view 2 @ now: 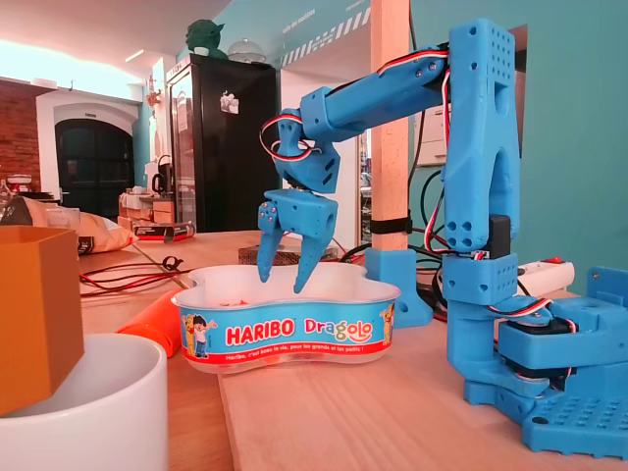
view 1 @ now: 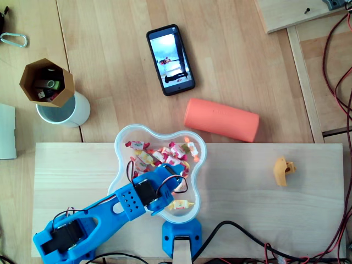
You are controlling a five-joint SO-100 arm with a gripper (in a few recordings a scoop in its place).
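Hanging with its fingers spread apart, the tool (view 2: 285, 271) is being held directly above the wrapped sweets (view 1: 175, 149) lying in the Haribo tub (view 2: 294, 330).

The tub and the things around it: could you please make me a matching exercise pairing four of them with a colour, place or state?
Things:
1. phone
2. tube
3. tub
4. hand

Descriptions:
a. blue, open, fingertips just above the tub
b. orange, lying on its side
c. dark, screen up and lit
d. holds wrapped sweets

Pairs: 1-c, 2-b, 3-d, 4-a
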